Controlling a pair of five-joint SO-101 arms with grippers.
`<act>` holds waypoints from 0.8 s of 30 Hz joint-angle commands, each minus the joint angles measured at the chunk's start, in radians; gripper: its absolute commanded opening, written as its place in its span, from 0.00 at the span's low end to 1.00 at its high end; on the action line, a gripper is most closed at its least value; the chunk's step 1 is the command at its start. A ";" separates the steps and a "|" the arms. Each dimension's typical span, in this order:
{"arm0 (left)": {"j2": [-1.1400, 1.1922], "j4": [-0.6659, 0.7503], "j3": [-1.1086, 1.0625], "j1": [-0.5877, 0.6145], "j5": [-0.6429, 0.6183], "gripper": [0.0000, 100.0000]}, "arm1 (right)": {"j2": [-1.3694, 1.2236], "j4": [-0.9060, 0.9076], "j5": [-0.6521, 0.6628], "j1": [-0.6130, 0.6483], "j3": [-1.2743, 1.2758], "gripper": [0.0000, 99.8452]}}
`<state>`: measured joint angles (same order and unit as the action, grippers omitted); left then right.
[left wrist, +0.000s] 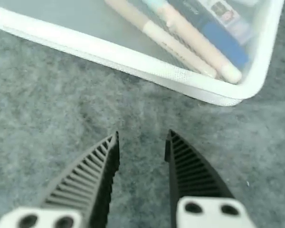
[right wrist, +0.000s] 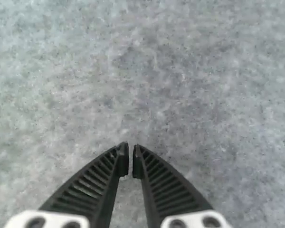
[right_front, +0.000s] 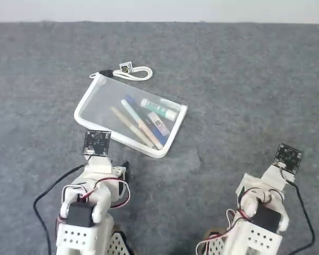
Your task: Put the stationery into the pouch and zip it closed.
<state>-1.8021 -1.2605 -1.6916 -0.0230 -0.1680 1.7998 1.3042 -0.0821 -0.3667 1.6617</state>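
Note:
A clear pouch with white trim lies flat on the grey felt, left of centre. Inside it I see a beige pen, a blue-capped pen, a green-and-white glue stick and a small blue item. Its zip slider sits at the far left corner with a white cord loop. My left gripper is open just short of the pouch's near edge, nothing between its fingers. My right gripper is shut over bare felt, empty, far to the right of the pouch.
Grey felt covers the whole table up to a pale wall at the back. The left arm's base and the right arm's base stand at the near edge.

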 commanded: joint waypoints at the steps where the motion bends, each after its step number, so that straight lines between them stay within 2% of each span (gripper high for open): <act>1: -0.026 -0.003 0.007 0.006 -0.012 0.15 | 0.016 0.005 0.002 0.022 0.021 0.01; 5: -0.026 -0.005 0.007 0.000 -0.012 0.15 | 0.016 0.005 0.002 0.096 0.021 0.01; 15: -0.026 -0.005 0.007 0.002 -0.012 0.15 | 0.016 0.005 0.003 0.412 0.021 0.01; 24: -0.026 -0.006 0.007 0.002 -0.012 0.15 | 0.016 0.005 0.003 0.453 0.021 0.01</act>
<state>-1.8021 -1.2605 -1.6916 -0.0215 -0.1711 1.7998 1.3057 -0.0821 0.0767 1.6617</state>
